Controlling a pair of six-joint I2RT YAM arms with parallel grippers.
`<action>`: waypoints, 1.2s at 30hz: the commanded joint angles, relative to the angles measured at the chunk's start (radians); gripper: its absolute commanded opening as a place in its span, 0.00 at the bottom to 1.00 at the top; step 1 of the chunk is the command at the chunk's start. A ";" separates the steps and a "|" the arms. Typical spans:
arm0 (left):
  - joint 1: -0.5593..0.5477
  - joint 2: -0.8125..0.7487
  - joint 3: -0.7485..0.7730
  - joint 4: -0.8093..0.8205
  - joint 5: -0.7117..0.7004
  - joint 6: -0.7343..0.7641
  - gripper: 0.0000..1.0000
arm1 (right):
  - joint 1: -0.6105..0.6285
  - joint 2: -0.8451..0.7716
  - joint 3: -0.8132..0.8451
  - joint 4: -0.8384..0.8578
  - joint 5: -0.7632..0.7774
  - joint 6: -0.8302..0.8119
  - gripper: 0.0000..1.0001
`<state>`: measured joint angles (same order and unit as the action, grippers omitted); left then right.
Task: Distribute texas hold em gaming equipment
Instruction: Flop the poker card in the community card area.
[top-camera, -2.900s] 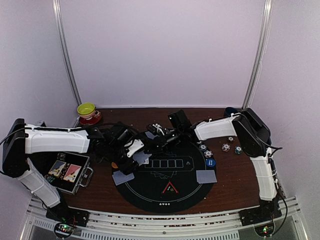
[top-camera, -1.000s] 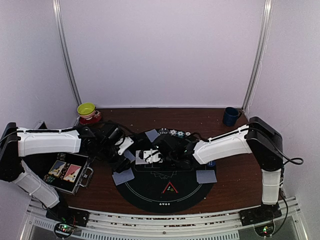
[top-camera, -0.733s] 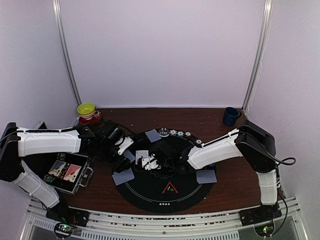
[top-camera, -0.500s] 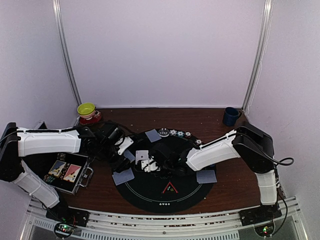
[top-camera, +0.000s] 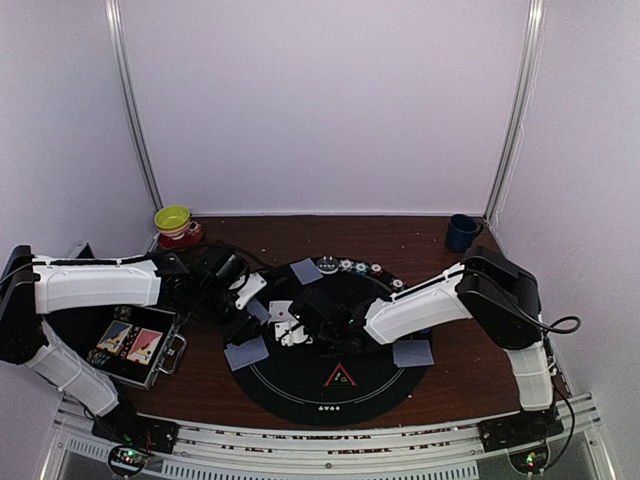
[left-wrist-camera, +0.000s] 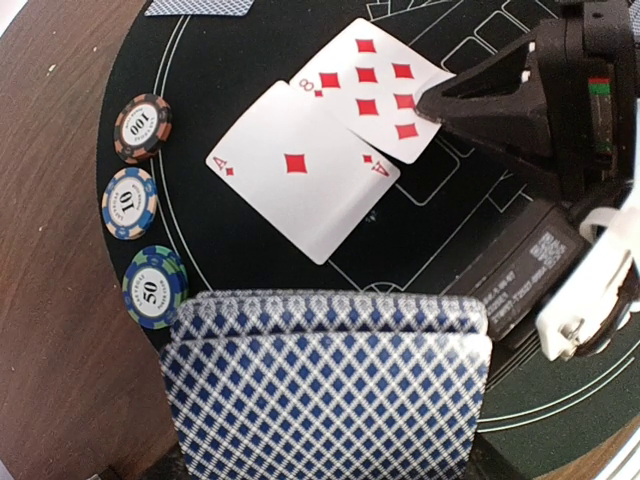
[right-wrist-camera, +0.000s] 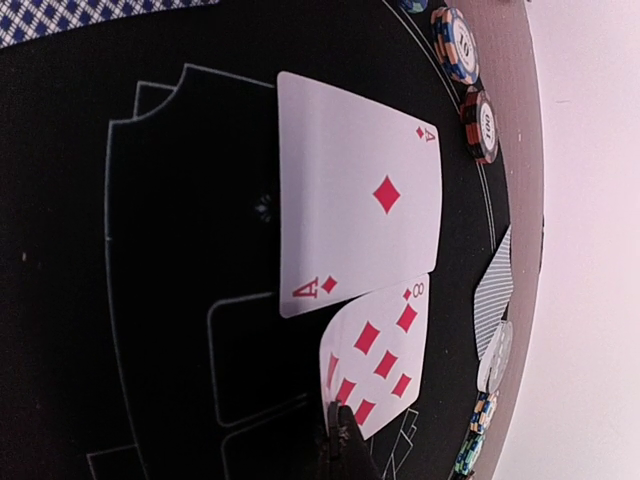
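My left gripper (top-camera: 246, 302) is shut on a deck of blue-diamond-backed cards (left-wrist-camera: 325, 385), which hides its fingers in the left wrist view. An ace of diamonds (left-wrist-camera: 300, 170) lies face up on the black round mat (top-camera: 375, 385). The eight of diamonds (right-wrist-camera: 385, 350) overlaps the ace's corner. My right gripper (right-wrist-camera: 340, 425) is shut on the eight's near edge, which curls up at the tips. Three chips (left-wrist-camera: 130, 202) sit in a row at the mat's left rim. A red triangle marker (top-camera: 340, 377) is near the front.
Face-down cards lie at the mat's left (top-camera: 247, 353), right (top-camera: 413, 352) and back (top-camera: 305, 270). A row of chips (top-camera: 352, 266) lines the back rim. An open case (top-camera: 135, 343) sits front left, a bowl on a saucer (top-camera: 175, 222) back left, a mug (top-camera: 461, 232) back right.
My right arm has come forward over the mat to the face-up eight. The left arm has held still with the deck.
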<state>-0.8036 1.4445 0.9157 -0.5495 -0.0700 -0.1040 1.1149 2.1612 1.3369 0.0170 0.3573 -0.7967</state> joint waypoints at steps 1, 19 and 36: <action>0.008 -0.030 -0.007 0.034 0.002 -0.007 0.65 | 0.013 0.030 0.018 -0.023 -0.004 0.022 0.00; 0.009 -0.039 -0.011 0.033 0.001 -0.008 0.65 | 0.014 0.053 0.017 0.000 0.053 0.019 0.00; 0.009 -0.037 -0.010 0.032 -0.001 -0.009 0.65 | 0.006 0.044 0.009 0.008 0.039 0.008 0.16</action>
<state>-0.8036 1.4307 0.9096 -0.5480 -0.0704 -0.1040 1.1259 2.1902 1.3556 0.0555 0.4137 -0.7898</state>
